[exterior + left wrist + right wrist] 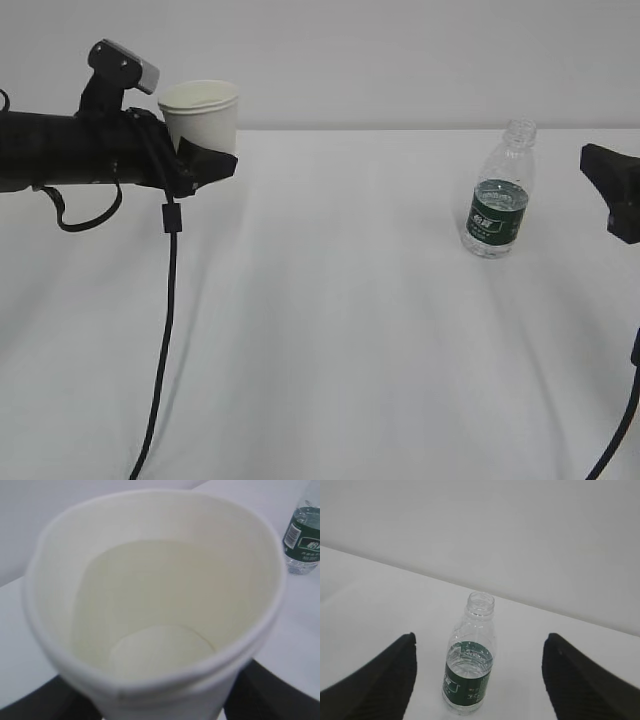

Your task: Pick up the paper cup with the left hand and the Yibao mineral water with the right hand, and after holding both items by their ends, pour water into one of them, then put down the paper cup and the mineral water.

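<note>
My left gripper [212, 158] is shut on the paper cup [200, 112], gripping low on its side wall and holding it upright above the table at the far left. In the left wrist view the cup [150, 605] fills the frame, with the black fingers [272, 692] at its sides. The Yibao mineral water [497, 195] stands upright on the table at the right, uncapped, with water up to about the top of its green label. My right gripper [479, 642] is open, its fingers wide apart on either side of the bottle [469, 665] and still short of it.
The white table [330, 330] ends at a pale wall behind. A black cable [168, 320] hangs from the left arm down to the front edge. Another cable [622, 425] hangs at the far right.
</note>
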### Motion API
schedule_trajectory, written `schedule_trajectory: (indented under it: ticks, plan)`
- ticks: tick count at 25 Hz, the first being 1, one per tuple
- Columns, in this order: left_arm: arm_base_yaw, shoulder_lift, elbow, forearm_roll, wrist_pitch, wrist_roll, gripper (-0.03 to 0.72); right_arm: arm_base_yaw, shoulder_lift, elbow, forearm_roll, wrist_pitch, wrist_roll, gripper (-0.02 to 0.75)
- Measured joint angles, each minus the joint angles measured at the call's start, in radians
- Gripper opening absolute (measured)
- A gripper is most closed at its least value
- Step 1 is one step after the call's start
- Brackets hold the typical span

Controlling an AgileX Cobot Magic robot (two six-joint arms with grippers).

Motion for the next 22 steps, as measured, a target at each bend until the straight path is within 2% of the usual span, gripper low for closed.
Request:
schedule_trajectory:
  ticks: [10, 22]
  plan:
    - [0.035, 0.002, 0.0, -0.021, 0.029, 0.0, 0.445, 0.0, 0.0, 0.0, -0.008, 0.0, 0.002, 0.592]
    - [0.043, 0.101, 0.0, -0.044, 0.029, -0.001, 0.445, 0.0, 0.0, 0.0, -0.013, 0.014, 0.002, 0.592]
